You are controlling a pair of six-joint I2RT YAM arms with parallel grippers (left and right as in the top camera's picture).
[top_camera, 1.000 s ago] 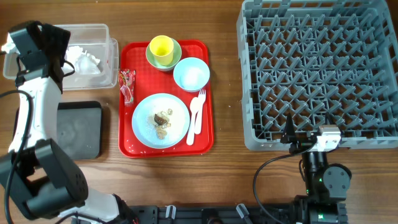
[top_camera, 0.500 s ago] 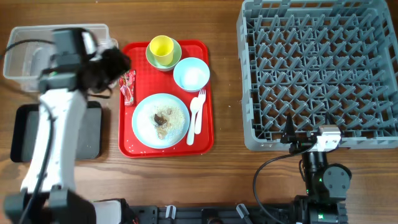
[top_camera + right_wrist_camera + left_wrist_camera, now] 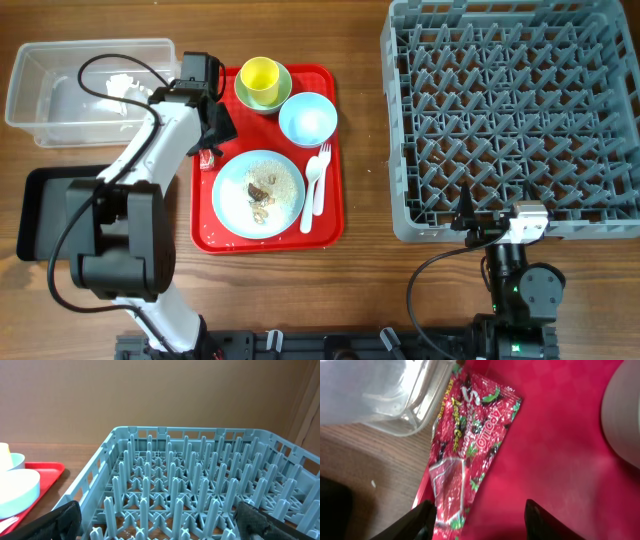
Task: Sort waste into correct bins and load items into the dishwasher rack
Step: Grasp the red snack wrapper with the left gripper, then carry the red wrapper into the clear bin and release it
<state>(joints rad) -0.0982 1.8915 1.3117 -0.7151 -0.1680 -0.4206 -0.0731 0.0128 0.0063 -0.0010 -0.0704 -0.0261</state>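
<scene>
My left gripper [image 3: 212, 135] is open just above the red-and-clear wrapper [image 3: 470, 450], which lies on the left edge of the red tray [image 3: 330, 225], next to the clear tub [image 3: 40, 100]. The crumpled napkin [image 3: 118, 88] lies in the tub. The black tray [image 3: 45, 215] sits in front of the tub. The blue plate [image 3: 235, 200] holds food scraps [image 3: 262, 192]. The blue bowl [image 3: 308, 118], the yellow cup [image 3: 260, 75] in the green bowl [image 3: 245, 97], the fork [image 3: 322, 165] and the spoon [image 3: 310, 195] are on the red tray. My right gripper [image 3: 162, 520] is open at the front edge of the grey rack [image 3: 510, 110].
The left arm stretches from the table's front left across the black tray to the red tray. The rack fills the right side of the wooden table. A strip of bare wood lies between the red tray and the rack.
My left arm has swung right from over the clear tub to the red tray's left edge, above the wrapper. The right arm has not moved.
</scene>
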